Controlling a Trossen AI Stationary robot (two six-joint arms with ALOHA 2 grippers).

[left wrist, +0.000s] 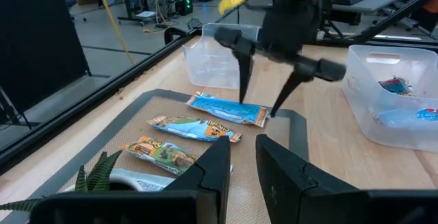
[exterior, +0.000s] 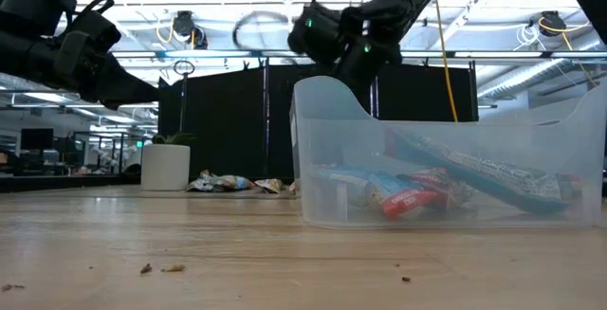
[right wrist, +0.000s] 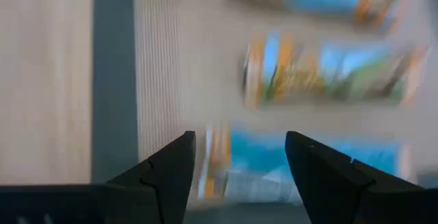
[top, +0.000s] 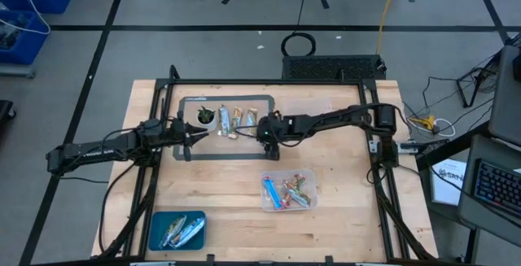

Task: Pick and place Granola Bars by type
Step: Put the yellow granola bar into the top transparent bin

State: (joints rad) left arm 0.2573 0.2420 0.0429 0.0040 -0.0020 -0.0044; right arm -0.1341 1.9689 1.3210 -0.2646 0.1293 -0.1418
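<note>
Four wrapped granola bars lie flat side by side on a grey mat point(top: 244, 148): a blue-white one point(left wrist: 226, 111), a blue-orange one, a green-orange one and a silvery one. My right gripper point(left wrist: 259, 106) point(right wrist: 239, 162) is open and points down, its fingers on either side of the blue-white bar point(right wrist: 308, 159), just above it. My left gripper point(top: 189, 140) hovers slightly open at the mat's near left part, close to a white cup with a green plant point(top: 203, 115). More bars fill a clear tub point(top: 289, 190); silvery-blue ones lie in a blue tray point(top: 177, 229).
A second clear tub point(left wrist: 219, 63) stands past the mat in the left wrist view. The clear tub point(exterior: 446, 158) with bars fills the low view's right half. Bare wooden table point(top: 228, 189) lies between the mat and the near containers. Black frame rails point(top: 155, 111) border the table.
</note>
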